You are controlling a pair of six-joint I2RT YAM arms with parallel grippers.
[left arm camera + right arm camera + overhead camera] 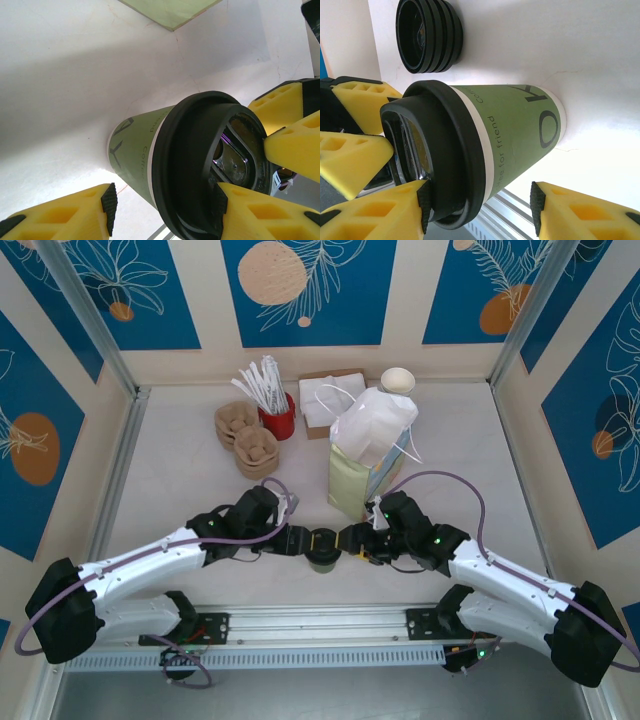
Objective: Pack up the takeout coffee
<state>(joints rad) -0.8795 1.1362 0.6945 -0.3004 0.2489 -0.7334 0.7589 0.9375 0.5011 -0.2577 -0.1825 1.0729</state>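
Observation:
The takeout coffee (322,560) is a green paper cup (520,130) with a black lid (200,160). It stands upright on the table between the two arms. My left gripper (305,540) is open over it; in the left wrist view (162,207) one pad touches the lid's rim and the other stands clear of the cup wall. My right gripper (350,538) comes from the other side, also open (479,207), with one pad against the lid and the other apart from the cup. Each wrist view shows the other gripper's yellow fingers (295,150) at the lid.
A light green paper bag (352,480) stands just behind the cup, with white showing in its open top. Further back are brown pulp trays (250,440), a red cup of sticks (277,420), napkins (325,400) and cream cups (397,380). A stack of black lids (429,34) lies nearby.

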